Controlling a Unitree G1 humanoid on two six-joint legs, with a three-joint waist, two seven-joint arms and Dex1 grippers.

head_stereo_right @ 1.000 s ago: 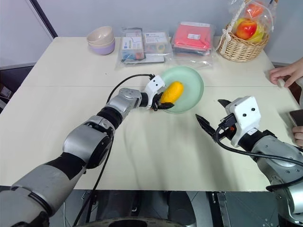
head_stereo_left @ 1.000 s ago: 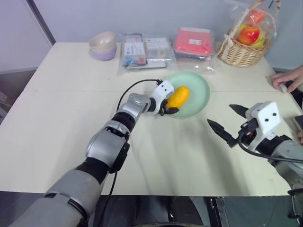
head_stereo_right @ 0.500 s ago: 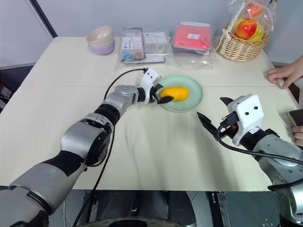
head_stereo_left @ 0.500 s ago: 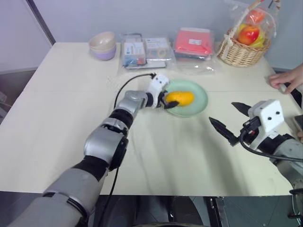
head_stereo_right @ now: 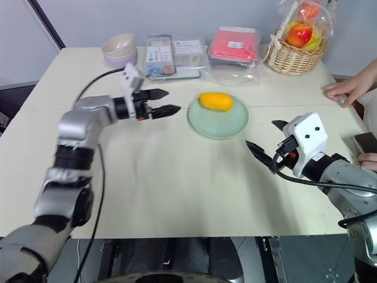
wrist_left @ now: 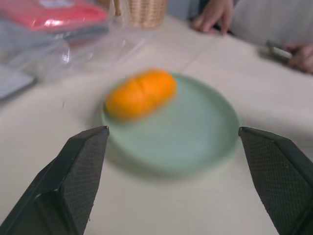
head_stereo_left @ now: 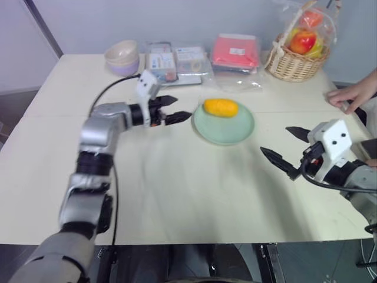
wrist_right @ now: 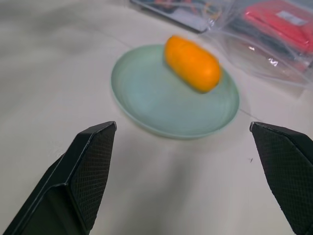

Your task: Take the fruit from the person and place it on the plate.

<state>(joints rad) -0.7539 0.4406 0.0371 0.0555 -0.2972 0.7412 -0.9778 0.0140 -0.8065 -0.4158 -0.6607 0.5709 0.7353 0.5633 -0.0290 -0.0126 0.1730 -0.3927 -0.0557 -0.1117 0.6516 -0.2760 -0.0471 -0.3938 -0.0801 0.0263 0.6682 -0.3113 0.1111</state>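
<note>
At the far left of your table (head_stereo_left: 177,194), up at about ten o'clock, sit the stacked beige and lilac bowls (head_stereo_left: 122,57). Just right of them lie clear plastic packets of small printed items (head_stereo_left: 177,61).

Your left gripper (head_stereo_left: 177,109) hangs above the tabletop at the plate's nine o'clock, apart from it, pointing toward it. Its two black fingers (head_stereo_left: 178,118) are spread wide with nothing between them. In the left wrist view the fingers stand far apart, framing the plate and the fruit.

The round, shallow, pale mint-green plate (head_stereo_left: 227,127) rests flat near the middle of the table. The smooth orange-yellow oval mango (head_stereo_left: 220,107) lies on its side on the plate, at about twelve o'clock on it, near the far rim. Neither gripper touches it.

Beyond the plate, at twelve o'clock, a flat red packet in clear wrapping (head_stereo_left: 235,52) lies on the table. Right of that, at about one o'clock, stands a wicker basket wrapped in clear film with red and yellow fruit inside (head_stereo_left: 299,50).

Your right gripper (head_stereo_left: 290,151) hovers over the table at the plate's four o'clock, well clear of it, pointing toward the plate. Its fingers are also parted wide and empty.

At the far right edge, the person's bare hand (head_stereo_left: 349,95) rests on the table, at about three o'clock.
</note>
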